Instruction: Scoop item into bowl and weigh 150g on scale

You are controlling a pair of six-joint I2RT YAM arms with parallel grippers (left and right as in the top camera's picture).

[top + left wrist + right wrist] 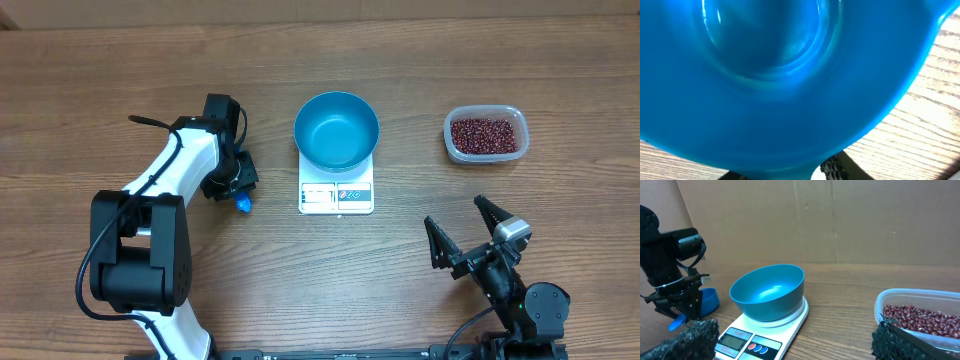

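1. The beans (486,135) lie as a loose heap in a clear plastic tub (450,141) on the right half of the desk (100,80), well apart from the scale (336,197) and nearer the desk's far edge than the near one.
2. The bowl (336,130) sits on the scale in the middle of the desk, upright and with nothing in it, so no beans have been moved over yet.
3. The left gripper (235,185) is down at a small blue scoop (243,204) just left of the scale. The scoop fills the left wrist view, and only a corner of one finger pad (837,167) shows, so I cannot tell whether the jaws are pinching it or merely around it.
4. The right gripper (455,212) hangs near the desk's near edge on the right, jaws spread wide and holding nothing.
5. Handling, as I judge it: the beans are small, hard and smooth. They will roll and scatter, and fingers cannot pinch them, so they must ride in the scoop, kept level.
6. The scoop looks like light, stiff, slick plastic. The handle is the place to grip, firmly, or it may twist between the pads.
7. The glossy bowl is probably light and may slide on the scale if knocked.
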